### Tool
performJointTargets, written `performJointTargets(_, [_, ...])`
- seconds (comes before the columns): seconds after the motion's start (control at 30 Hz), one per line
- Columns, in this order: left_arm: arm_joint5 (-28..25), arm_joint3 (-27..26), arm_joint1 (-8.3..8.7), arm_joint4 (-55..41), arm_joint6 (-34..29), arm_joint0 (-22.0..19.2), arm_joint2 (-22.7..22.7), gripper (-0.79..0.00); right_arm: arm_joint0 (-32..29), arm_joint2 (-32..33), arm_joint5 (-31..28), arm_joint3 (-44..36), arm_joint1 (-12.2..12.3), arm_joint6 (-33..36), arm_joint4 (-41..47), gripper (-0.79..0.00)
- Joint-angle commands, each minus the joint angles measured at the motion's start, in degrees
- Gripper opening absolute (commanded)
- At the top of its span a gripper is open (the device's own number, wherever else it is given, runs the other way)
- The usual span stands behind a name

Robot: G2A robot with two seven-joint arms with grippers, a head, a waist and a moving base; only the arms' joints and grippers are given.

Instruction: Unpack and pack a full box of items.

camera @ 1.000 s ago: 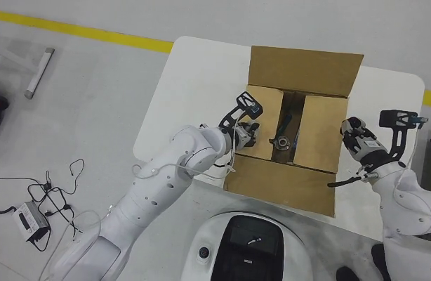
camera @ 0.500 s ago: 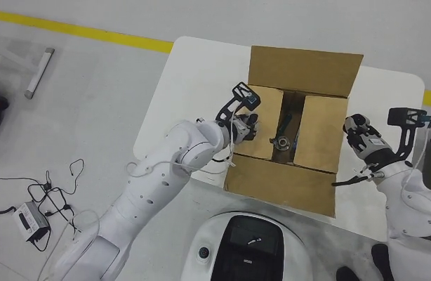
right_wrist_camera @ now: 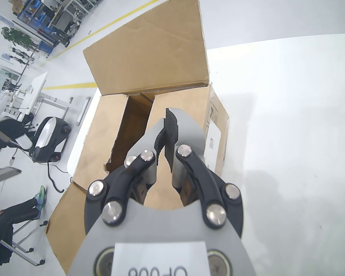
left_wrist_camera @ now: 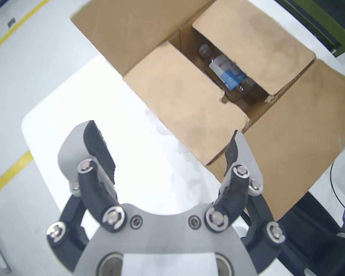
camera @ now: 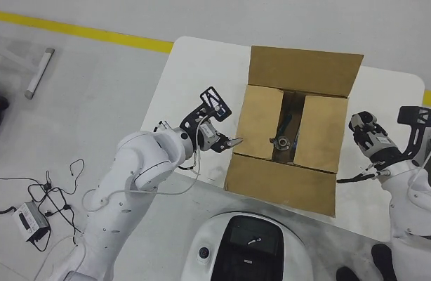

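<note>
1. Now we see the cardboard box [camera: 261,130] standing on the white worktop [camera: 194,77]. Its two inner flaps lie nearly flat, with a narrow gap left between them.
2. We find its far outer flap standing open, away from the robot, and its near outer flap folded out toward the robot.
3. Through the gap we make out a clear bottle [left_wrist_camera: 227,73] with a blue and white label, lying on its side inside the box. What else the box holds we cannot tell.
4. We see the left gripper [left_wrist_camera: 162,133] above the bare worktop, just beside the box's left wall and near its front corner. Its fingers are spread wide and hold nothing.
5. We see the right gripper [right_wrist_camera: 169,122] over the worktop, just beside the box's right edge. Whether it touches the cardboard we cannot tell. Its fingers are drawn together with the tips meeting and nothing between them.
</note>
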Motion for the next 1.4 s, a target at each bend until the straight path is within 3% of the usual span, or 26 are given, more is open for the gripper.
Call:
performJointTargets(0.0, [0.14,0.06,-0.03,-0.08,-0.05,-0.79,0.09,0.000,-0.01,0.19,0.00,-0.16,0.03,0.14,0.22,-0.785])
performJointTargets(0.3, [-0.29,0.09,0.01,-0.21,1.21,-0.21,0.28,0.000,-0.53,0.86,-0.18,-0.80,0.16,0.44,1.37,-0.785])
performJointTargets(0.6, [-15.35,-4.79,1.91,8.45,4.12,3.51,-2.98,0.000,-0.73,0.99,-0.26,-0.83,0.27,0.20,1.84,-0.785])
performJointTargets(0.77, [-27.93,-9.57,3.61,25.51,6.37,8.43,-2.64,0.000,-0.37,0.92,-0.26,-0.43,0.34,0.28,2.06,-0.785])
performJointTargets(0.87, [-28.58,-10.44,4.11,30.63,10.78,11.21,-2.85,0.000,-0.19,0.88,-0.24,-0.28,0.37,0.29,2.10,-0.785])
performJointTargets(0.97, [-30.63,-12.16,5.01,43.17,14.56,13.49,-1.05,0.000,-0.08,0.88,-0.25,-0.07,0.44,0.52,1.87,-0.785])
performJointTargets(1.2, [-25.40,-8.98,6.23,58.19,28.96,17.34,3.44,0.000,-0.13,1.02,-0.24,0.19,0.55,0.49,1.71,-0.785])
performJointTargets(1.37, [-21.87,-6.06,6.69,65.78,37.41,16.33,6.92,0.000,-0.25,1.17,-0.08,0.28,0.62,0.45,1.63,-0.785])
